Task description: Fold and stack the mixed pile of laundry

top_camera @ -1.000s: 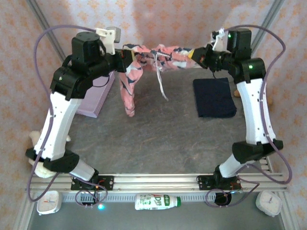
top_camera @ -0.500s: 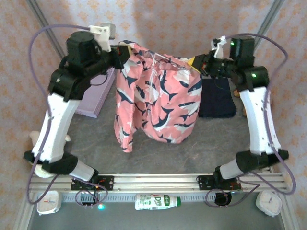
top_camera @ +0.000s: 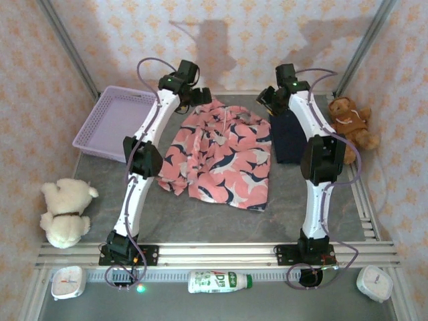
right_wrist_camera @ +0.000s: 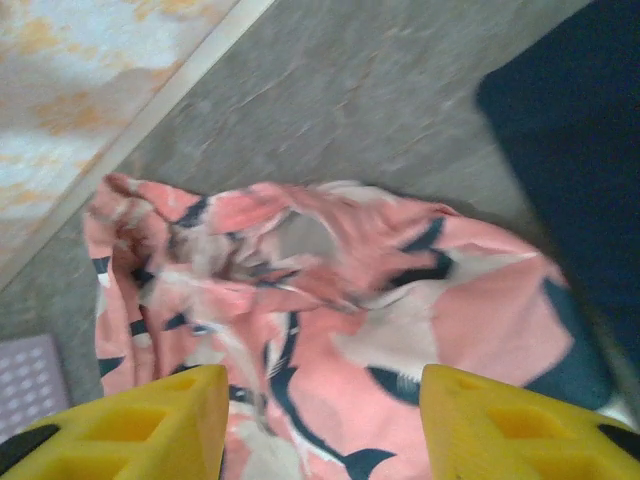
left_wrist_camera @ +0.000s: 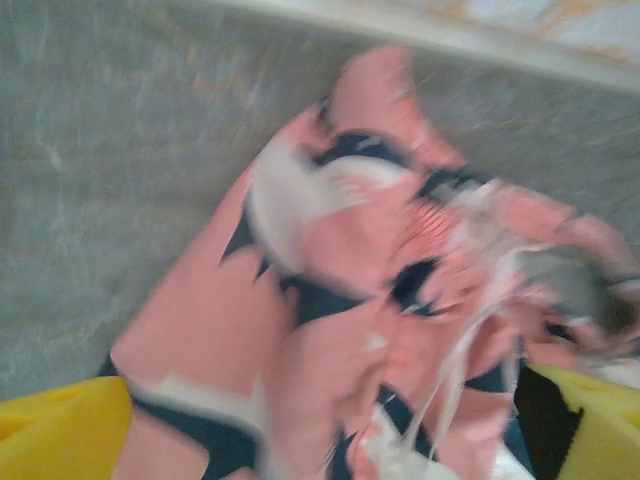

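Across the mottled grey table (top_camera: 200, 217), closed in by peach floral wallpaper (top_camera: 234, 40), I read from the left. A cream plush bear (top_camera: 65, 210) slumps at the near-left edge. Behind it a lavender lattice basket (top_camera: 110, 124) of hard plastic sits askew in the far-left corner.

My left arm stretches long toward the far wall, with the left hand (top_camera: 200, 97) over the far edge of the shark-print garment (top_camera: 224, 157). On its wrist camera the yellow fingers (left_wrist_camera: 60, 430) stand wide, with crumpled pink cloth and a white drawstring below them and nothing pinched. That garment lies spread, soft and rumpled, in the middle of the table. Just beside it on the right is the navy garment (top_camera: 289, 140), a flat dark rectangle.

The right arm reaches out the same way, its right hand (top_camera: 267, 99) near the pink garment's far-right corner. Its fingers (right_wrist_camera: 140, 430) are parted and grip nothing. A brown plush bear (top_camera: 351, 120) sits at the far right.
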Tool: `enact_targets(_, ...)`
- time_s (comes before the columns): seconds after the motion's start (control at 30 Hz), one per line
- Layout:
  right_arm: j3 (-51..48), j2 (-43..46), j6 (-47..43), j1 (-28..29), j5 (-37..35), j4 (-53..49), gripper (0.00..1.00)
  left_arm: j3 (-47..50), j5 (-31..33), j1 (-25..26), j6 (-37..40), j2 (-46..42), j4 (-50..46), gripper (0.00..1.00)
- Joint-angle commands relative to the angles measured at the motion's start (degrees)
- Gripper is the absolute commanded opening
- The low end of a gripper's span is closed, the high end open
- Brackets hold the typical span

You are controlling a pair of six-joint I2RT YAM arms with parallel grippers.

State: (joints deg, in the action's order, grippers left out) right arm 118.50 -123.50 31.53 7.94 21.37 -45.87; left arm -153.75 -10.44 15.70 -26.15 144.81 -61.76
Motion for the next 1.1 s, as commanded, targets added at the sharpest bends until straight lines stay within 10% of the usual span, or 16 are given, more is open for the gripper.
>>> enact_targets(0.0, -1.52, 4.16, -3.64, -0.22, -4.35, -1.09, 0.53, 5.14, -2.17, -0.25, -2.81, -10.50, 0.55, 1.00)
enact_targets(0.3, -29.60, 14.52, -8.77, 3.72, 1.29, 4.12, 0.42, 41.78, -6.57, 7.90, -6.04, -30.70, 10.58, 0.97)
enact_targets(0.63, -39.84, 10.22, -6.39, 6.88, -0.12, 9.76, 0.28, 66.00, -4.36, 20.24, -11.89, -36.63, 22.06, 0.90)
enact_targets(1.07, -53.38, 12.96, -0.38, 7.17, -5.89, 10.11, 0.16, 50.70, 27.93, 10.60, -5.85, -21.39, 12.10, 0.20)
